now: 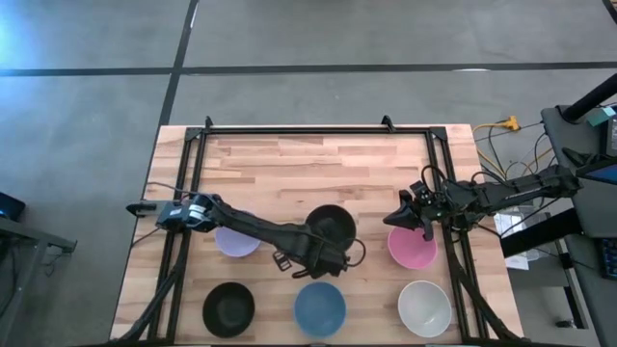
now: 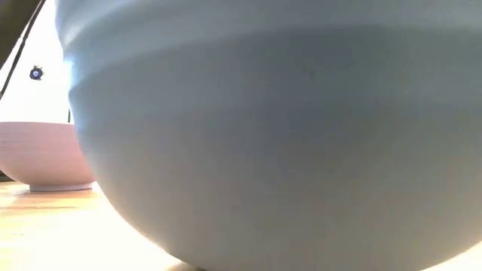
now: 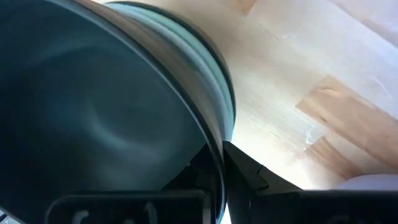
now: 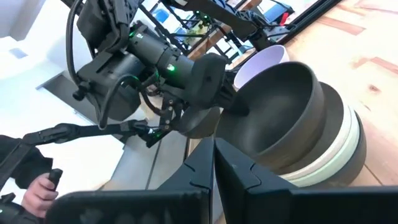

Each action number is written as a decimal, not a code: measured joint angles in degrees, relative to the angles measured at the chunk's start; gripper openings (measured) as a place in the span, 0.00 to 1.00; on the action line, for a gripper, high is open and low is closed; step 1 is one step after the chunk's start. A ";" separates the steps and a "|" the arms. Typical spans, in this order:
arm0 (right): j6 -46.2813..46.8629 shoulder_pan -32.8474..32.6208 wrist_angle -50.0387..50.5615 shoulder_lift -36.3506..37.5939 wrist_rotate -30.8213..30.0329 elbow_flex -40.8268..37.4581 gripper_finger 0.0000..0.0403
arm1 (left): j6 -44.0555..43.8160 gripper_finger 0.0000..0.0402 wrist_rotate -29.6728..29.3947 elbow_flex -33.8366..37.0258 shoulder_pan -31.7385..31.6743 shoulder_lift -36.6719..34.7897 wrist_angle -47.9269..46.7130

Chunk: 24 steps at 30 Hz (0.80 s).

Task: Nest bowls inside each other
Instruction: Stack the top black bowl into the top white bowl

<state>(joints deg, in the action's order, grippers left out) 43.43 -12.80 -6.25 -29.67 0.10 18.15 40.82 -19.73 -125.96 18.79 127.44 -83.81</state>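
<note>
At table centre, left tool pinches the black bowl's rim.

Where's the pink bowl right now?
High view: pink bowl sits right of centre, beneath the right gripper, with the white bowl nearest.

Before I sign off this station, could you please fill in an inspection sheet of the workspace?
Surface: wooden table, bare toward the back.
Job's things: nested stack at centre, black bowl on top; lavender bowl, pink bowl, black bowl, blue bowl and white bowl single.
Clutter: nothing seen.
Grippers: left gripper shut on the stack's rim; right gripper shut, empty, beside the pink bowl.
Cables: loose wires off the table's right edge.
Surroundings: grey floor; a person's hand beyond the table.
</note>
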 joint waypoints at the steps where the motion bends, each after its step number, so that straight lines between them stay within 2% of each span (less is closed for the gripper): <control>1: 0.00 0.00 0.00 0.00 -0.01 0.00 0.02 | 0.00 0.00 -0.17 -0.02 -0.02 0.00 -0.01; 24: 0.32 -1.62 -0.05 -0.04 -0.15 0.04 0.02 | -0.55 0.00 1.19 5.91 -1.07 -0.20 3.89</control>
<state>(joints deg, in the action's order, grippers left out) 43.75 -14.41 -6.30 -29.71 -0.05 18.20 40.27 -18.55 -120.05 17.72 127.24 -79.92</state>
